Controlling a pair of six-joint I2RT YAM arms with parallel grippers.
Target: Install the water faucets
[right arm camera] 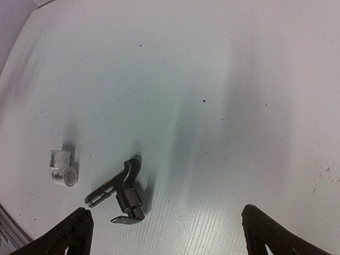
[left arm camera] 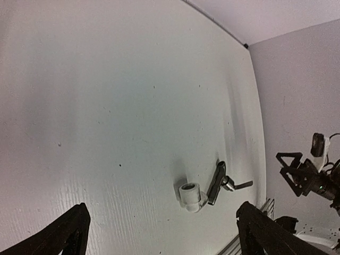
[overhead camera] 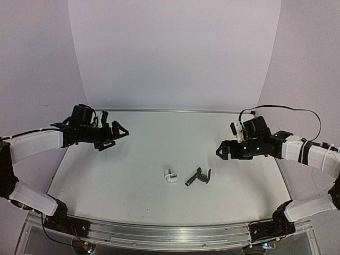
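**Both parts sit between the arms, nearer your right**

The dark tap point(overhead camera: 197, 178) lies flat on the white table point(overhead camera: 133, 154) toward the near edge. Its tube runs from near-left to far-right, handle end at the far-right. The white fitting point(overhead camera: 170, 176) sits just beside it on the left, not touching. Your right gripper point(overhead camera: 219, 151) is the closer of the 2, and the left gripper point(overhead camera: 121, 133) is well apart. Both hang wide open and empty. Bare tabletop surrounds the parts, so you should have room to approach.

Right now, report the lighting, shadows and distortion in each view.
Top external: soft even light, only faint shadows under the white fitting and dark tap. Left wrist: wide-angle lens curves the table edge. Right wrist: both parts sharp, soft shadows beside them.
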